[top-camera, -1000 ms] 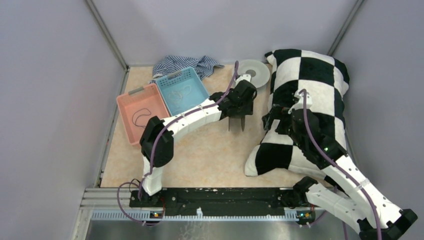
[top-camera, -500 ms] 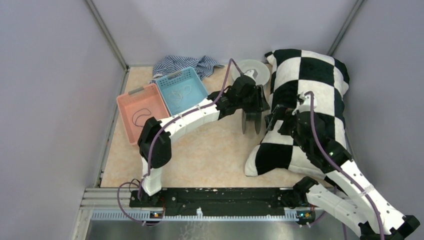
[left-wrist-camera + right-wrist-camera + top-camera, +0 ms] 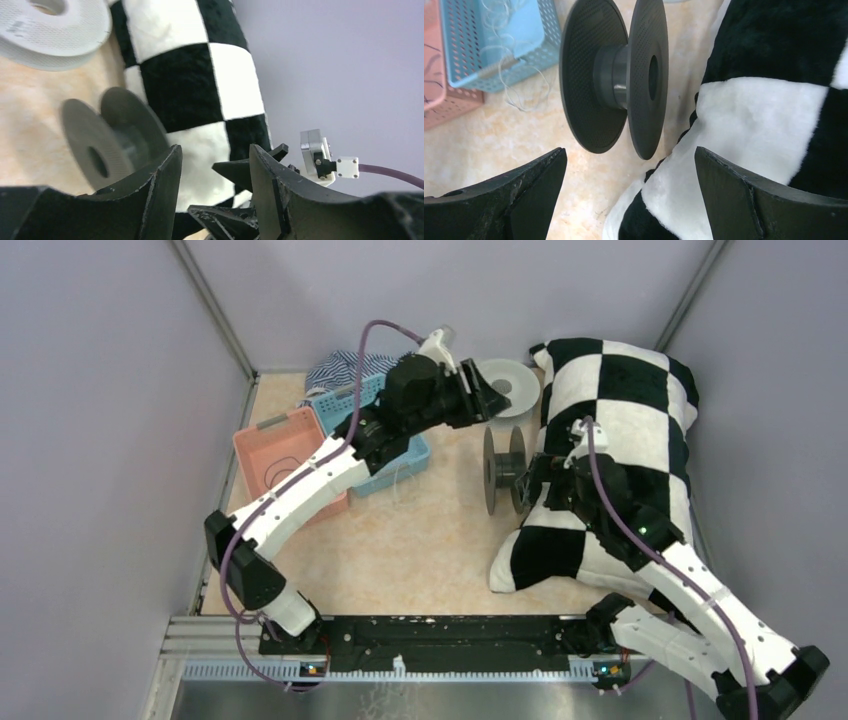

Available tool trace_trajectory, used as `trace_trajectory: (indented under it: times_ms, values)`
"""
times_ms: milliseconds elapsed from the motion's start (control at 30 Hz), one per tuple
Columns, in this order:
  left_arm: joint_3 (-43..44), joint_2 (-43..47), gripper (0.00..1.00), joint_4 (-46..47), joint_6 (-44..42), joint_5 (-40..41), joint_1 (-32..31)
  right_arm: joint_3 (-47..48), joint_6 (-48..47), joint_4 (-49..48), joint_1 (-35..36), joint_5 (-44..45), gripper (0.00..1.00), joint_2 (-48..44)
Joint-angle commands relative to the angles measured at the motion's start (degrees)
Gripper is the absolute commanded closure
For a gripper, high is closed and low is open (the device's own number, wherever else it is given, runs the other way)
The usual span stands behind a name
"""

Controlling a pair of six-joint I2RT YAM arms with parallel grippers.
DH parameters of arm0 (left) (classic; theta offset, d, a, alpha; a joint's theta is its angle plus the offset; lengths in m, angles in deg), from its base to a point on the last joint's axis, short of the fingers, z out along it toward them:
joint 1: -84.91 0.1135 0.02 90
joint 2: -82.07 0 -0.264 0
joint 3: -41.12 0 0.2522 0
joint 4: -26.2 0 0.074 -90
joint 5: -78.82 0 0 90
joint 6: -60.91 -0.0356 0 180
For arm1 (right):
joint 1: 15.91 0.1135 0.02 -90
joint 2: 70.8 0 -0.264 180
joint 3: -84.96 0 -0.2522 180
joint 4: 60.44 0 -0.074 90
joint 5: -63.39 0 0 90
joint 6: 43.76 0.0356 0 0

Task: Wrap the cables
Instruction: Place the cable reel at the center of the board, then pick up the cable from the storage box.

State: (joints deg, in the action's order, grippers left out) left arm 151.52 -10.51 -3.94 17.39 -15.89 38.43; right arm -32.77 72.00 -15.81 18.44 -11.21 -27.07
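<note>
Left pincer [image 3: 482, 400]: we find its jaws partly apart and gripping nothing. It hangs above the far side of the worktop [image 3: 400, 550], pointing right toward the white spool [image 3: 505, 385]. Its arm arches high over the blue basket [image 3: 415, 452].

Right pincer [image 3: 629, 150]: jaws wide apart and empty, aimed left at the black spool [image 3: 616, 75], which stands on its rims just beyond the fingertips, untouched. That arm stretches across the chequered pillow [image 3: 620, 400].

The white cable [image 3: 516, 80] lies in the blue basket, with strands trailing over its wall onto the worktop, left of the right pincer and apart from it. The black cable [image 3: 270, 476] lies in the pink basket [image 3: 275, 425], well apart from both pincers.
</note>
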Motion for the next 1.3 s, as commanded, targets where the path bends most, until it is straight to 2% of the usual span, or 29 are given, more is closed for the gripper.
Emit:
trace_trajectory:
  times_ms: [0,67,167,367,533,667,933,1100,1267]
  values:
    - [-5.41,6.72,0.41,-2.54,-3.74,-0.54,6.47,2.77,-2.35,-0.44,0.49,-2.59,0.01,2.90]
    - [-8.82,9.70,0.41,-4.97,-6.23,-0.97,10.90,3.49,-3.03,-0.38,0.52,-2.59,0.01,3.40]
    - [-11.93,12.20,0.42,-11.42,-11.48,2.53,15.42,4.55,-4.85,-2.71,0.61,-5.07,0.01,1.93]
    - [-12.86,9.72,0.44,-21.94,-21.45,12.74,18.10,14.39,-6.59,-4.52,1.06,-10.32,0.01,4.78]
    - [-14.28,5.46,0.43,-22.71,-22.95,16.09,19.47,17.81,-7.56,-4.35,1.93,-14.17,0.01,11.45]
    - [-14.41,1.85,0.43,-22.70,-22.46,16.82,19.84,20.61,-8.77,1.65,2.54,-9.60,0.01,16.11]
    - [-13.55,-5.76,0.45,-18.47,-21.90,16.27,20.51,18.67,-8.97,3.92,2.51,-8.09,0.01,15.55]
    - [-12.97,-9.47,0.49,-17.34,-19.51,18.65,21.19,17.56,-8.54,5.19,2.49,-3.77,0.01,14.76]
    - [-15.16,-10.74,0.51,-13.37,-17.38,18.32,23.41,17.21,-8.23,6.17,2.54,-3.35,0.01,14.57]
